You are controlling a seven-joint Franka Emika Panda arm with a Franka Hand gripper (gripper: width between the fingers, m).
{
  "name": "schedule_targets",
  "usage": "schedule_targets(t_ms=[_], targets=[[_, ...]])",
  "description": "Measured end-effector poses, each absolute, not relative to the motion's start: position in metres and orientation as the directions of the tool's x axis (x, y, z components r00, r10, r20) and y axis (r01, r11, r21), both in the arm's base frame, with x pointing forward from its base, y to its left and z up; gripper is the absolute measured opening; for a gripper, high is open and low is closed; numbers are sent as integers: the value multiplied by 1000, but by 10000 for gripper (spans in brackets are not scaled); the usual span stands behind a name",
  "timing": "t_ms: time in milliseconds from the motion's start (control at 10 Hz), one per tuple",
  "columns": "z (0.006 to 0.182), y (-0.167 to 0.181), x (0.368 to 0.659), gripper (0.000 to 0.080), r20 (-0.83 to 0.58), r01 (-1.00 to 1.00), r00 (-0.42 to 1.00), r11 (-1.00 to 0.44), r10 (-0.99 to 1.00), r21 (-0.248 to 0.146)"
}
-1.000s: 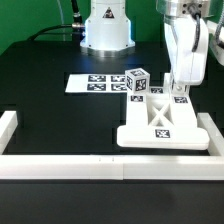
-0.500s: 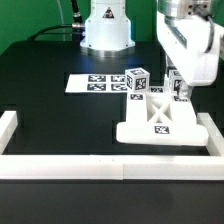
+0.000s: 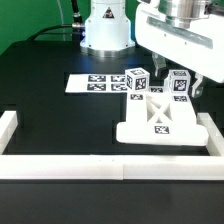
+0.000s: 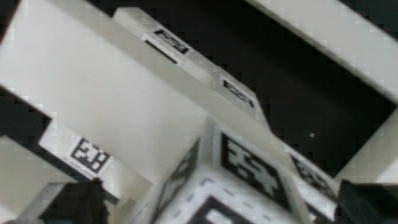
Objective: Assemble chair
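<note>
I see the chair (image 3: 157, 118) sitting on the black worktop (image 3: 60, 115) toward the exterior view's right, just short of the white border rail (image 3: 70, 166) that runs along the near edge and turns up at the corner beside it. The assembly lies low and flat: a broad base panel with the X-braced frame reaching from it toward the far side, its long axis running across the exterior view from near to far, away from the near rail. Two pegged legs stand upright at the far side of the frame, each topped by a tagged block: one at the frame's left far corner (image 3: 137, 80), the other at the right far corner (image 3: 180, 85). Both point straight up.

The marker board (image 3: 97, 82) lies flat on the worktop just beyond the chair, to the exterior view's left of the left leg.

The arm hangs above the chair's right far corner. I can make out the fingertips in the exterior view, spread on either side of the right tagged block; from the wrist view, which shows tagged white faces (image 4: 249, 165) of the chair close beneath with nothing pinched, I take the hand as spread wide and holding nothing. The chair lies directly below it, apart from it.
</note>
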State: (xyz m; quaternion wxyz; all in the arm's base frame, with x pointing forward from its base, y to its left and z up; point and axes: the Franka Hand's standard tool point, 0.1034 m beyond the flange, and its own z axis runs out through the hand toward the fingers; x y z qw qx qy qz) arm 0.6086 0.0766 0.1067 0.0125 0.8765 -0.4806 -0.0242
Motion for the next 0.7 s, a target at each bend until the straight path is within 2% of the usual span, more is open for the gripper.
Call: schedule_targets(t_ms=[400, 700], targets=[[108, 86, 608, 649, -46, -600, 799, -800, -600, 26], [107, 90, 607, 649, -51, -437, 898, -899, -437, 15]])
